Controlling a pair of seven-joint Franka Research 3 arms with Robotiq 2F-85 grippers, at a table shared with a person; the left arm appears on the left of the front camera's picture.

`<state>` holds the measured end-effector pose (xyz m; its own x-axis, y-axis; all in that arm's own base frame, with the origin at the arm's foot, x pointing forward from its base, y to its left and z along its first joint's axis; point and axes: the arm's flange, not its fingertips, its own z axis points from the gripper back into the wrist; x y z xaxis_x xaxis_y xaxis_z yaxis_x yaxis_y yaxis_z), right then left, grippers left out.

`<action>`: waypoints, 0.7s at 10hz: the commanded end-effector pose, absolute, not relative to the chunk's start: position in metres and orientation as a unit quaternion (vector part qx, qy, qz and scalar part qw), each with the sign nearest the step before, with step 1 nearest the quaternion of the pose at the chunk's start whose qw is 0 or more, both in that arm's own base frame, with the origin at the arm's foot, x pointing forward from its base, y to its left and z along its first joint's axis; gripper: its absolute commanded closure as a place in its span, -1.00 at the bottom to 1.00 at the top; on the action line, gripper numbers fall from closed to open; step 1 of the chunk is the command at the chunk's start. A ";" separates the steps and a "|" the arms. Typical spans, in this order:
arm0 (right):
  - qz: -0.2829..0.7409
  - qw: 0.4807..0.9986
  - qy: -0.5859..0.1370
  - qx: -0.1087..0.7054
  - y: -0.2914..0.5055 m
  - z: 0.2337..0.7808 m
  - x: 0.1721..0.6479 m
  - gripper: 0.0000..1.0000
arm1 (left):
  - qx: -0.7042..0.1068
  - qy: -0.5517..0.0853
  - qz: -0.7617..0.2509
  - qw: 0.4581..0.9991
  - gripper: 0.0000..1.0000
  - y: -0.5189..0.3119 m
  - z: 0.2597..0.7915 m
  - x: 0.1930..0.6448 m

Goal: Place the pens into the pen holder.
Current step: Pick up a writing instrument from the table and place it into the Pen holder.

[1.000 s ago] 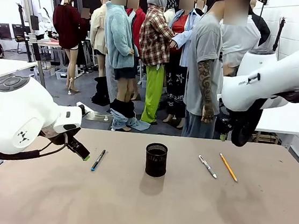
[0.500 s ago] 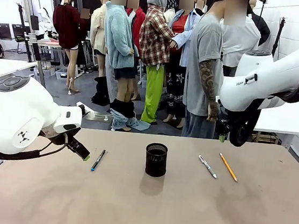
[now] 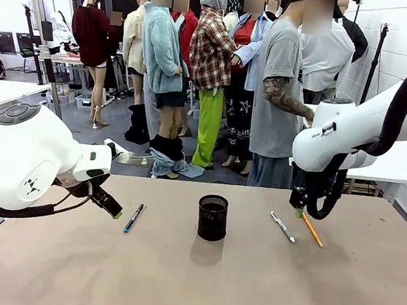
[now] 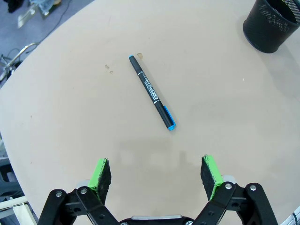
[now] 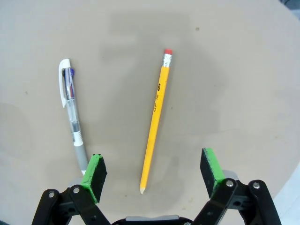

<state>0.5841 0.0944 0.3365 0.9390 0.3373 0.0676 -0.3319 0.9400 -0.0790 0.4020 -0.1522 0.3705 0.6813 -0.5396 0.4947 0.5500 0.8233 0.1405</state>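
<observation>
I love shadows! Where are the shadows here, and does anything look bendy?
Front view: the pen holder drops a soft shadow toward the camera, and some faces behind are blurred out. Left wrist view: the table has an edge that bows round from the wide lens; two faint shadow smudges lie ahead of the left pincer. Right wrist view: pale grey shadow patches around the pencil.

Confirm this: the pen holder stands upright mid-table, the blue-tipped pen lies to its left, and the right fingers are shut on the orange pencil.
One part is wrong: the right fingers are open, not shut on the orange pencil; the right wrist view shows it lying loose on the table between them. The pen holder and blue-tipped pen are as stated.
</observation>
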 end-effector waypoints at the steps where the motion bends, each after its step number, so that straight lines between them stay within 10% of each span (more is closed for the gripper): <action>1: 0.163 0.986 -0.019 -0.021 0.098 0.329 0.599 -1.00 | -0.010 -0.267 -0.295 0.917 -1.00 -0.151 0.371 0.402; 7: 0.151 0.988 0.006 -0.011 0.092 0.303 0.623 -0.75 | -0.010 -0.267 -0.295 0.917 -1.00 -0.151 0.371 0.402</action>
